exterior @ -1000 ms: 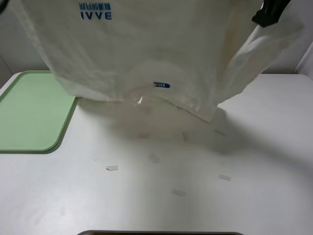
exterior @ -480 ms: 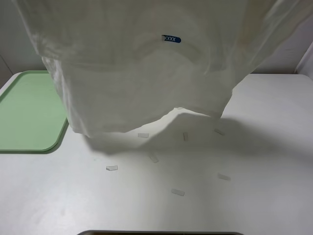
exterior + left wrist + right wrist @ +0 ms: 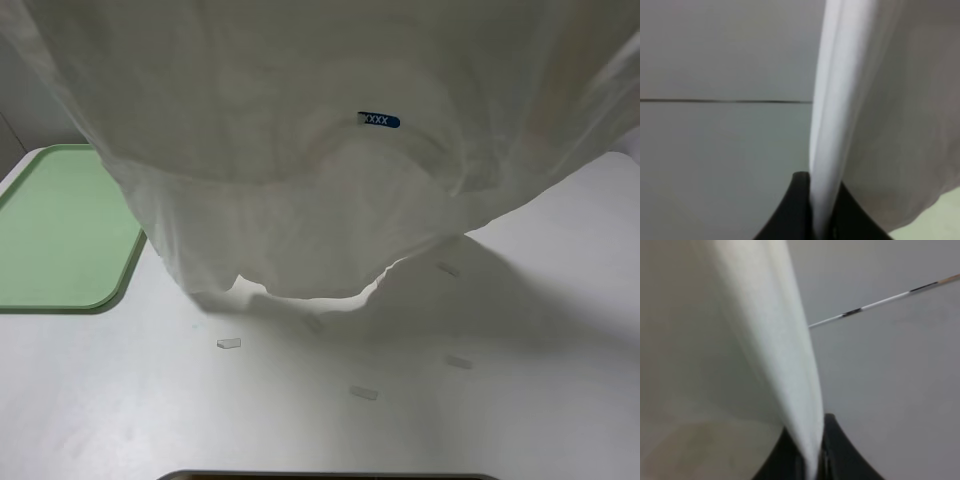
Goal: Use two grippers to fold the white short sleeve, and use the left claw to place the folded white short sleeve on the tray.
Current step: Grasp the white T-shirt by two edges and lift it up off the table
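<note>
The white short sleeve (image 3: 300,170) hangs in the air across the top of the high view, its blue neck label (image 3: 378,120) facing the camera and its lower edge just above the table. Both grippers are hidden behind or above the cloth in that view. In the left wrist view my left gripper (image 3: 815,210) is shut on a fold of the white short sleeve (image 3: 840,100). In the right wrist view my right gripper (image 3: 810,455) is shut on another edge of the shirt (image 3: 770,340). The pale green tray (image 3: 50,240) lies on the table at the left, nothing on it.
Several small white tape scraps lie on the white table (image 3: 520,400) below the shirt, such as one scrap (image 3: 229,343) at the left and another (image 3: 364,393) near the middle. A dark edge (image 3: 330,476) shows at the table's front.
The shirt has swung toward the camera and higher; its hanging edge now covers more tape scraps. The label moved down and right.
</note>
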